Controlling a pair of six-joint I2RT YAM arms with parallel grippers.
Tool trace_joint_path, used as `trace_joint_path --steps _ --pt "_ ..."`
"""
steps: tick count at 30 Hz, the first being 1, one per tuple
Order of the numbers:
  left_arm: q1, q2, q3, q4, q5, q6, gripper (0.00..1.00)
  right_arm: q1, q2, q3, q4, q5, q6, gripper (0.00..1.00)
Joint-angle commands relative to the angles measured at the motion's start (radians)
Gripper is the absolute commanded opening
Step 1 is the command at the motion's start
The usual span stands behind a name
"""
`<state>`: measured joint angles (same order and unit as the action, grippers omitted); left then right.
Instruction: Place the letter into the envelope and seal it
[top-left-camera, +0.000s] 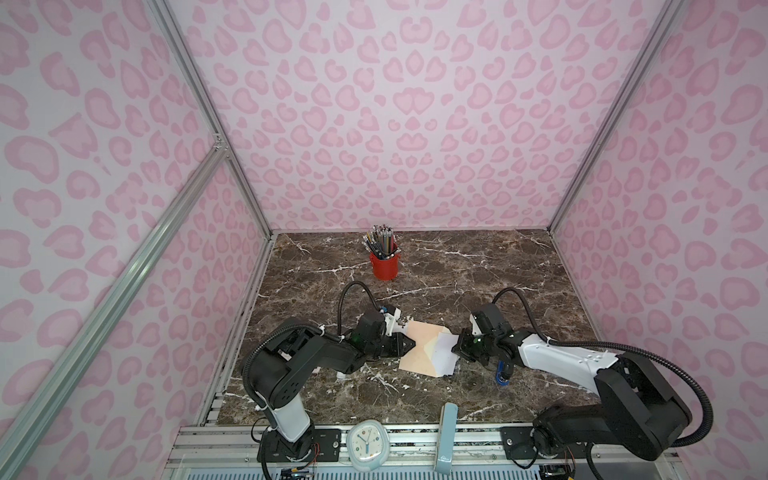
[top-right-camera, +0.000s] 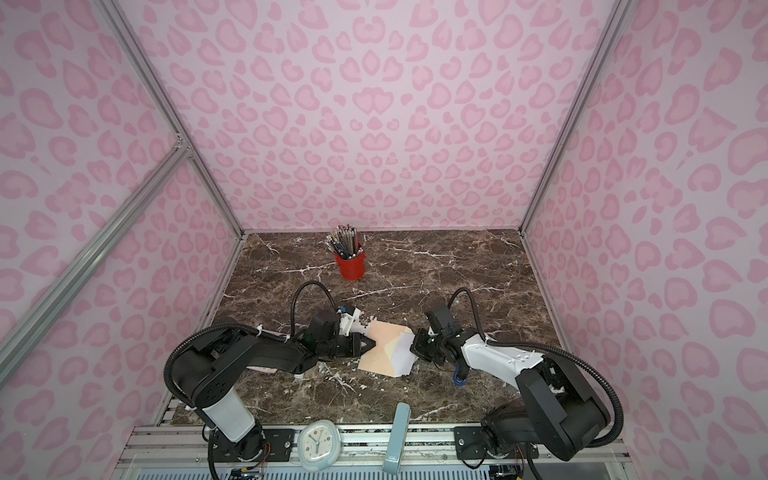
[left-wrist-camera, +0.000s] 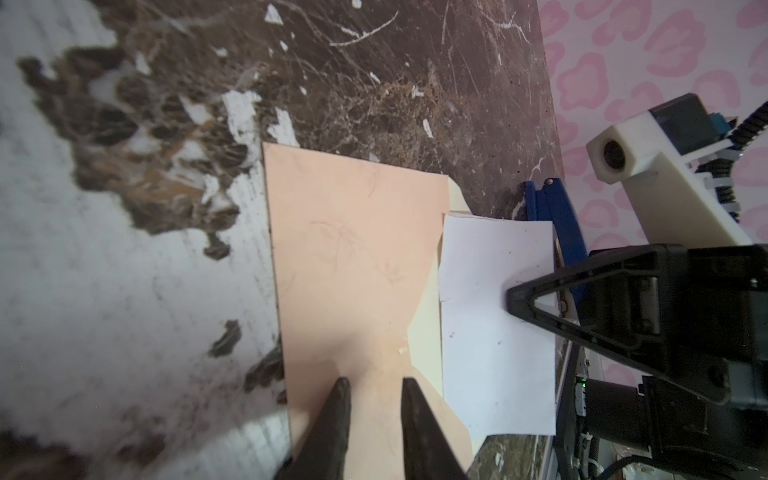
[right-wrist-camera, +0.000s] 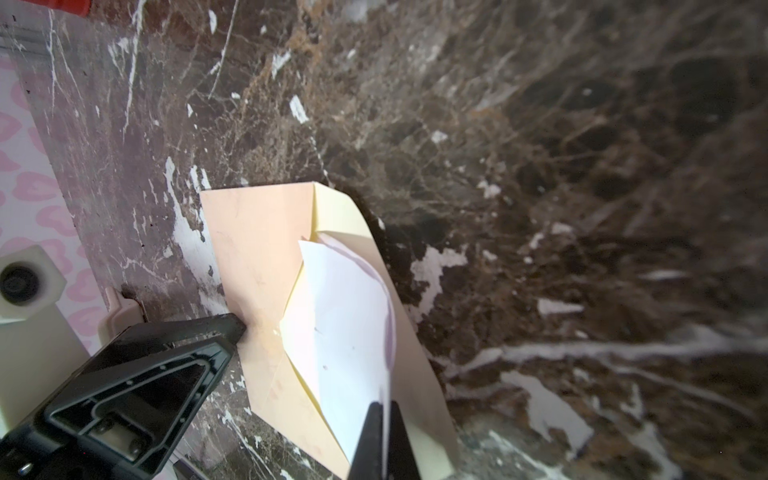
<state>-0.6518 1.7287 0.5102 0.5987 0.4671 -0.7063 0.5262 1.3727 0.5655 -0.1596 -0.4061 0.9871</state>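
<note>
In both top views the envelope (top-left-camera: 417, 347) lies mid-desk (top-left-camera: 457, 266), nearer the front edge. Left wrist view: my left claw (left-wrist-camera: 374, 384), narrowly parted, rests on the envelope. Right wrist view: my right claw (right-wrist-camera: 384, 409) pinches the letter (right-wrist-camera: 345, 332), partly inside the envelope.

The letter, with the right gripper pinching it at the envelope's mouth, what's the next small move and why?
Probably slide the right gripper a bit toward the envelope: it is shut on the letter, which is only partly in the mouth and bowing, while the left gripper pins the envelope down, jaws apart.
</note>
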Motion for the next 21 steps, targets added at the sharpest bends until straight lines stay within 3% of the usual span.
trace_joint_path --steps 1,21 --pt "0.002 0.011 -0.012 -0.196 -0.067 0.01 0.26 0.001 0.009 0.002 -0.025 -0.006 -0.004 0.01" --pt "0.004 0.009 -0.018 -0.188 -0.06 0.016 0.27 -0.002 0.05 0.051 -0.083 -0.017 -0.013 0.0"
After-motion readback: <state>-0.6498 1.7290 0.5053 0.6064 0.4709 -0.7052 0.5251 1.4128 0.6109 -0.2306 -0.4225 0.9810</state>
